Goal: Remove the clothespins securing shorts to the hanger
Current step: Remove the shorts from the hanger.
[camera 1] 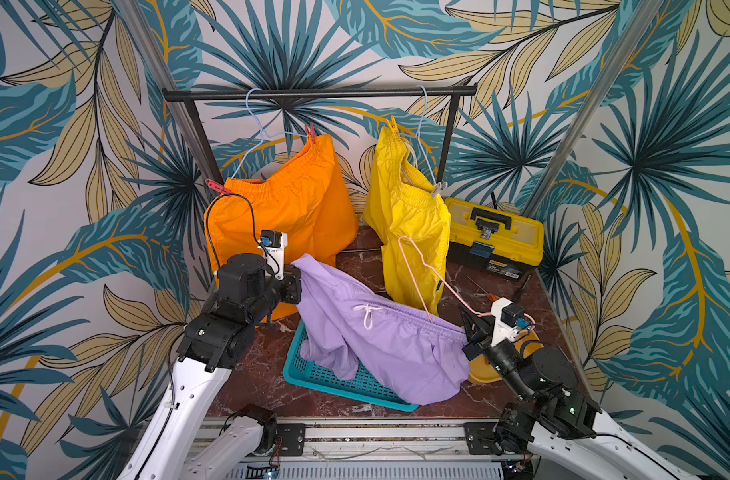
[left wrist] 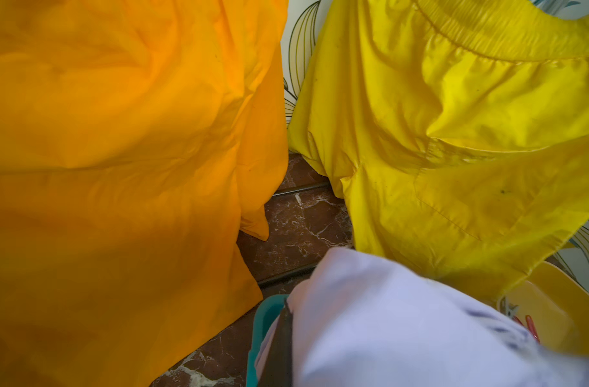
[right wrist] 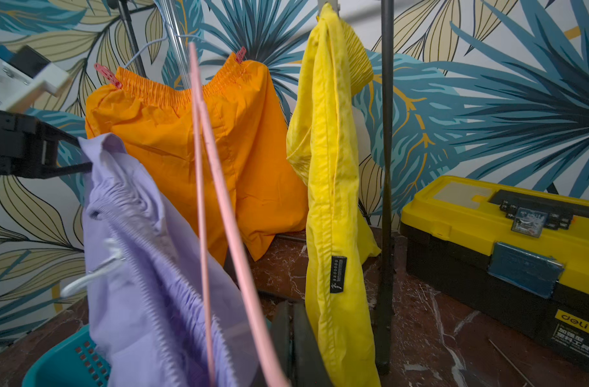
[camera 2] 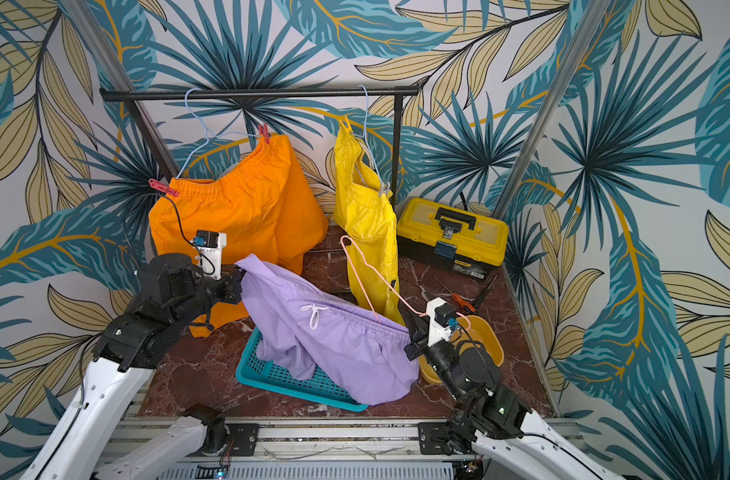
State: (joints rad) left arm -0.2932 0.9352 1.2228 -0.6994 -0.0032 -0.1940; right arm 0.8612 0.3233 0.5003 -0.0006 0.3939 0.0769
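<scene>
Above the teal basket point(camera 1: 313, 384), lilac shorts point(camera 1: 380, 345) span the arms: left gripper point(camera 1: 299, 277) pinching the waistband, right gripper point(camera 1: 472, 328) clamped on the pink hanger point(camera 1: 417, 266). Behind, clothespins point(camera 1: 310, 129) grip orange shorts point(camera 1: 297, 199) and yellow shorts point(camera 1: 413, 224) hanging from the rail point(camera 1: 319, 94)

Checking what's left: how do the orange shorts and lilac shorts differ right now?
Orange shorts hang from the rail on a blue hanger; lilac shorts are off it, strung between left gripper and the pink hanger in the right gripper, over the basket. Orange shorts carry two red pins; none shows on the lilac shorts. Both have elastic waistbands.
</scene>
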